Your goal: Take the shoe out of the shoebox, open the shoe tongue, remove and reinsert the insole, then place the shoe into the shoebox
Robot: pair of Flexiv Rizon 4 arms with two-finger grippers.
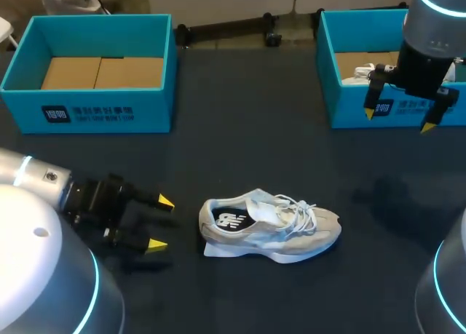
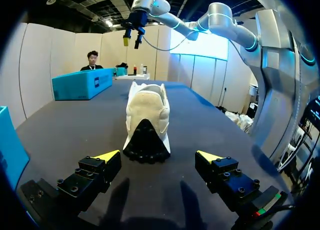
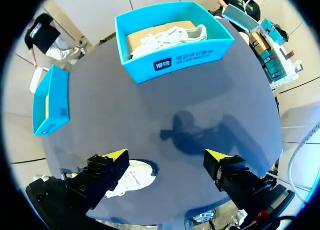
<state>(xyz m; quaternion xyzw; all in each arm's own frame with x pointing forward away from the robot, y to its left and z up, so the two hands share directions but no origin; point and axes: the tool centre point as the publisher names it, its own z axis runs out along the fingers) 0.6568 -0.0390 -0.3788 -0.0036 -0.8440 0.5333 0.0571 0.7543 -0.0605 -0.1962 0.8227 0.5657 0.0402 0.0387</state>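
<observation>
Left pincer (image 1: 162, 223): jaws apart, empty, low over the near-left counter (image 1: 255, 130), tips facing the heel of the shoe (image 1: 269, 225). The shoe rests on its sole at mid-counter, toe to the right. Right pincer (image 1: 397, 121): jaws apart, empty, above the table in front of the right shoebox (image 1: 349, 114), which holds a second shoe (image 1: 358, 76). The left shoebox (image 1: 87, 114) stands far left.

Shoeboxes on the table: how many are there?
2. The left shoebox stands at the table's far left; the right shoebox at its far right, partly behind my right arm.
</observation>
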